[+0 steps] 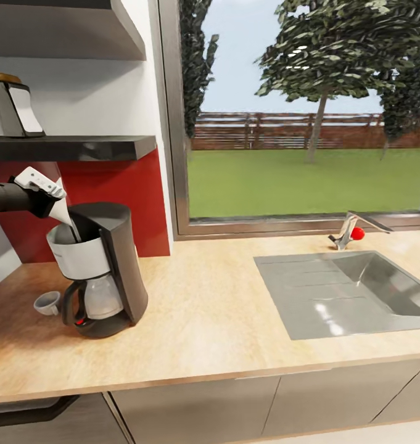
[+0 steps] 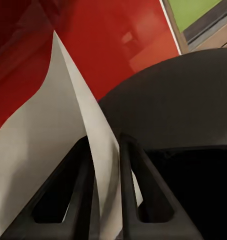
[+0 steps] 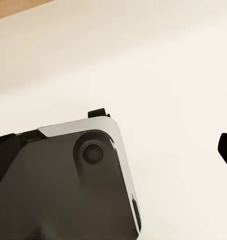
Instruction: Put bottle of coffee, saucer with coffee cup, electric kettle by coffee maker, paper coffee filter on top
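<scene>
**Filter held over coffee maker top**

Surface [image 1: 222, 308]: long light-tan wood-grain top w/ steel sink [image 1: 351, 293] set in at right, tap [image 1: 351, 229] behind it below the window [image 1: 308, 111].

Kitchen shelf [image 1: 74, 148]: black slab on white wall, upper left; bottle of coffee [image 1: 12, 105] stands on it, gold cap, white label facing out, partly cut by frame edge.

Coffee maker [image 1: 105, 271]: on the surface at left, in front of red backsplash; glass carafe seated in its base, black handle toward the camera.

Left arm: comes in from frame left, roughly level, forearm dark, wrist tipped down toward the machine's top. Left end effector [image 1: 57, 200] clenched on the paper coffee filter [image 1: 65, 216]; in left wrist view the two black fingers [image 2: 81, 190] pinch the white cone [image 2: 53, 145] between them. Cone hangs point-down, tip at the rim of the machine's open top; can't tell if it touches.

Coffee cup [image 1: 47, 303]: tiny, greyish, on the surface just left of the carafe, apart from it.

Right end effector: state can't tell.
</scene>
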{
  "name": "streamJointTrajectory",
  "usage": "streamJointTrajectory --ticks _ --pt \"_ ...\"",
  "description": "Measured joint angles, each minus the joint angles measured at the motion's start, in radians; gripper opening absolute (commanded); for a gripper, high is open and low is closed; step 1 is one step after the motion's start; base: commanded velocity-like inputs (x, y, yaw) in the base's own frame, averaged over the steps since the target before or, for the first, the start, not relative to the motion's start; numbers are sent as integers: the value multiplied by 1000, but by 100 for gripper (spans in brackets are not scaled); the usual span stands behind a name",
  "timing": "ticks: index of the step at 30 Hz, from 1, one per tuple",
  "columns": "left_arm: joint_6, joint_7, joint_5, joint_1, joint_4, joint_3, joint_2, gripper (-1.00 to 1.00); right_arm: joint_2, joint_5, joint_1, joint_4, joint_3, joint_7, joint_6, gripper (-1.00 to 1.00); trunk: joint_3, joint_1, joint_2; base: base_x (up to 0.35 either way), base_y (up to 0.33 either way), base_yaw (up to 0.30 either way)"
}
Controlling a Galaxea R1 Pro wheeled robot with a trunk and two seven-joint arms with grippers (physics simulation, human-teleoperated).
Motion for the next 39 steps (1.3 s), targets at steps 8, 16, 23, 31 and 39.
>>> streamJointTrajectory --ticks 8,16,23,31,39 --pt "0 0 0 1 0 0 0 -100 0 0 0 0 0 0 0 100 0 1 0 -67 62 -90" --pt "0 0 0 29 -3 0 0 -100 0 0 0 -2 0 0 0 100 0 0 0 -90 66 -33" --pt "-15 -10 -1 20 -20 24 2 -100 10 1 -3 -22 -1 -1 2 100 0 0 0 0 1 0" --pt "-21 -11 -2 28 -21 25 1 -100 7 0 -3 -22 -1 0 2 100 0 0 0 0 0 0" --pt "-18 -11 -1 29 -21 26 1 -100 5 0 -3 -22 0 0 2 100 0 0 0 0 0 0"
